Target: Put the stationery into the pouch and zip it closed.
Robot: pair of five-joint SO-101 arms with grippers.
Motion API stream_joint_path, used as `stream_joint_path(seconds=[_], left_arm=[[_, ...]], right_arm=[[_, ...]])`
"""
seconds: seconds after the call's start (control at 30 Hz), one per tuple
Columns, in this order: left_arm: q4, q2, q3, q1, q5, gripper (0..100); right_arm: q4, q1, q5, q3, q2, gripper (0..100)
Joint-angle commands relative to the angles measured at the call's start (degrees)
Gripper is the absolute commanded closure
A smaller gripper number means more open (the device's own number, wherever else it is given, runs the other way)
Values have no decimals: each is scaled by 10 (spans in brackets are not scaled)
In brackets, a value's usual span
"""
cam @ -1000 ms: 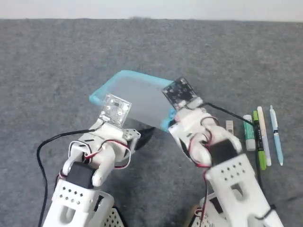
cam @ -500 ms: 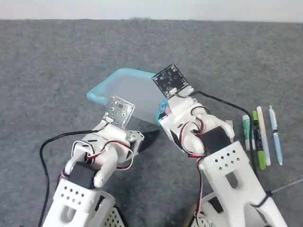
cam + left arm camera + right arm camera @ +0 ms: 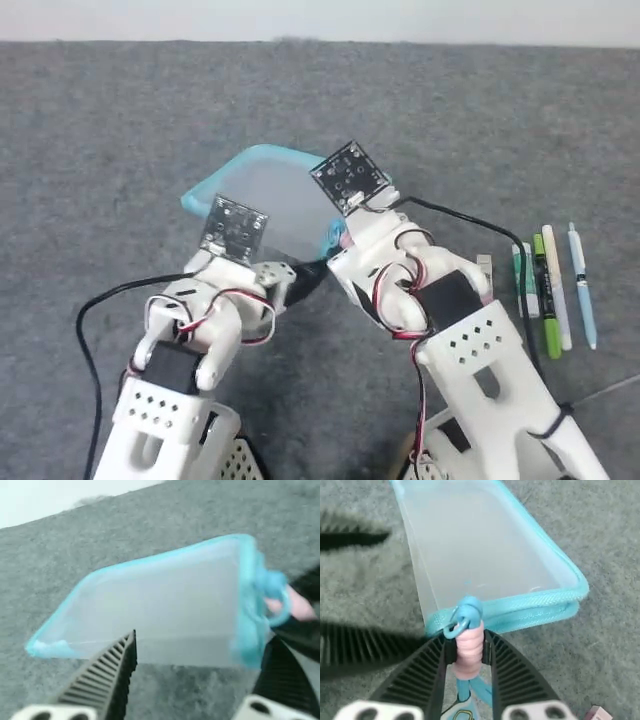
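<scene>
The right gripper (image 3: 467,637), clamped on the pink pull (image 3: 470,655), drags the pouch (image 3: 270,195) leftward. The left gripper (image 3: 200,642) gapes wide, and the pens (image 3: 555,290) are still outside.

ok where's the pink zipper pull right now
The pink zipper pull is clamped between the jaws of the right arm, at a corner of the pouch, mid-table, left of the pens.

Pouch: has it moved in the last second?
Yes. The pouch has shifted slightly away from the pens, leftward in the high view, the right gripper holding its zip pull.
</scene>
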Motion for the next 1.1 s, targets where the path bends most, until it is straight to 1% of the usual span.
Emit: stream_joint_path(seconds=[0.0, 0.1, 0.37, 0.53, 0.63, 0.8, 1.0, 1.07], left_arm=[[-24, -8, -7, -25, -9, 651], [-24, -8, -7, -41, -11, 656], [-13, -11, -7, -40, -11, 656], [33, -17, -14, 34, -24, 655], [37, -44, -13, 41, -24, 655], [31, -67, 7, 41, -24, 656], [-25, -59, 39, 40, -43, 659], [-42, -33, 37, 25, -42, 659]], right_arm=[[7, -5, 2, -27, -4, 993], [11, 6, 8, -21, -7, 993], [10, 14, 11, -18, -6, 993], [2, 14, 11, -21, -2, 993], [2, 14, 11, -21, -2, 993], [11, 8, 9, -22, -8, 993], [42, 8, 8, -40, -8, 993], [43, 7, 8, -40, -8, 993]])
